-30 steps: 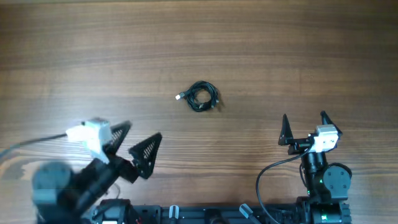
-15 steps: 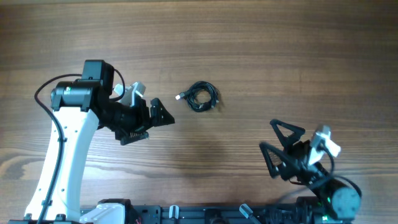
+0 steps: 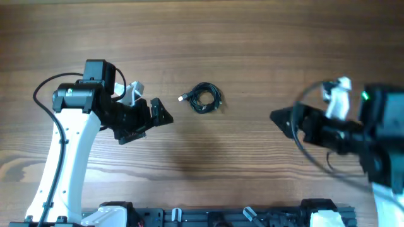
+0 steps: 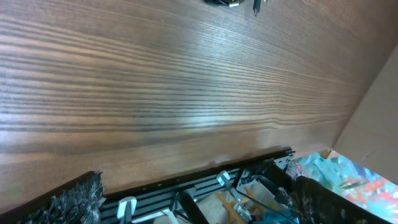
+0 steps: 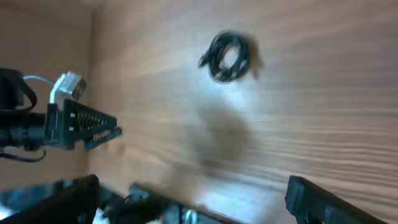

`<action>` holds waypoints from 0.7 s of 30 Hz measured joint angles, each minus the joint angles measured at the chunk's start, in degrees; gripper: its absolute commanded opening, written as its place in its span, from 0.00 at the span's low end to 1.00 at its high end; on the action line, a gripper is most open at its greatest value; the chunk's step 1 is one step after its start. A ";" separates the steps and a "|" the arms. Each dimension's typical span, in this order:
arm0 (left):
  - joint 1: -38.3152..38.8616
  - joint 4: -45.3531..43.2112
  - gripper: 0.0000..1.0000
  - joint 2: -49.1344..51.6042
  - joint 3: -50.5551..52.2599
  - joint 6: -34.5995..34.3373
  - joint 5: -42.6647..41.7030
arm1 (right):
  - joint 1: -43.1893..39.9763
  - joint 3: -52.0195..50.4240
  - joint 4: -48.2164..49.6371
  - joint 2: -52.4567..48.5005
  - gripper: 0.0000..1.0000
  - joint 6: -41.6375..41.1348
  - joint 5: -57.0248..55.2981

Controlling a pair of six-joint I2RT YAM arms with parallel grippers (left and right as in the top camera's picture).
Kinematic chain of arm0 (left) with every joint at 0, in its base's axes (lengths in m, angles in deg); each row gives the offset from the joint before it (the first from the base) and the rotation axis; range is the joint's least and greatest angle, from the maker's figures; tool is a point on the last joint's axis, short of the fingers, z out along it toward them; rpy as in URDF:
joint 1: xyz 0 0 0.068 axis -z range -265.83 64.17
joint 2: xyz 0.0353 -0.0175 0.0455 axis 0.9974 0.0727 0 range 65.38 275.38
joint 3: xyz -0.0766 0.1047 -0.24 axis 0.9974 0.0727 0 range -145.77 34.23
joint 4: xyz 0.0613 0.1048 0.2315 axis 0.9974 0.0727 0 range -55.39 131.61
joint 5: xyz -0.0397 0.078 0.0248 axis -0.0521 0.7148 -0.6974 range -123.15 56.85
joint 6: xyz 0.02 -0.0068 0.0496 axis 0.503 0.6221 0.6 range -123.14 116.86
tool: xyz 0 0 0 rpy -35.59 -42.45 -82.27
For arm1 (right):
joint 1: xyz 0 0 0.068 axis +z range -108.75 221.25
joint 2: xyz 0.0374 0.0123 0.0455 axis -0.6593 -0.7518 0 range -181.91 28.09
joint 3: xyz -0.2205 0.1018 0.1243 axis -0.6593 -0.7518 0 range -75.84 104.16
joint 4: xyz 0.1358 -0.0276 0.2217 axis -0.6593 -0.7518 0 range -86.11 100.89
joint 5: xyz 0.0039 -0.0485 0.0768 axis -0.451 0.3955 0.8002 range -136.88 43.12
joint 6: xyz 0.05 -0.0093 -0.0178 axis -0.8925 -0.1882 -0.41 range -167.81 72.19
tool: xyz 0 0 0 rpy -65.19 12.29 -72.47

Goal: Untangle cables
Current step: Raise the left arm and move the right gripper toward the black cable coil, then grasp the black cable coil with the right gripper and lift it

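Note:
The cables (image 3: 204,98) lie as one small coiled bundle of thin black wires on the wooden table, with a silver-tipped plug sticking out to the left. My left gripper (image 3: 163,111) is open and empty, just left of the bundle and pointing toward it. In the left wrist view only the bundle's edge (image 4: 231,2) shows, at the top. My right gripper (image 3: 282,123) is open and empty, blurred, well to the right of the bundle. The right wrist view shows the bundle (image 5: 228,55) far ahead, with wide-set fingers (image 5: 333,202).
A black mounting rail (image 3: 214,217) runs along the table's front edge and also shows in the left wrist view (image 4: 186,190), with clutter beyond it. The left arm (image 5: 68,121) appears in the right wrist view. The arms' thick black cables hang beside them.
The left arm came up from the front left to beside the bundle, then shifted slightly. The right arm swung from the front edge up to the right side, pointing left.

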 measured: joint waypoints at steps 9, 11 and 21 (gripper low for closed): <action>0.00 -0.31 1.00 0.00 0.00 -0.63 1.70 | 23.67 8.83 -5.92 -22.97 1.00 0.11 -21.49; 0.02 -0.46 1.00 0.00 0.00 -0.81 1.92 | 23.98 15.08 -5.20 -29.18 1.00 -0.28 -23.37; 0.00 -1.36 1.00 0.00 0.11 -0.83 2.16 | 25.18 17.86 14.23 -56.28 0.66 -5.18 -21.00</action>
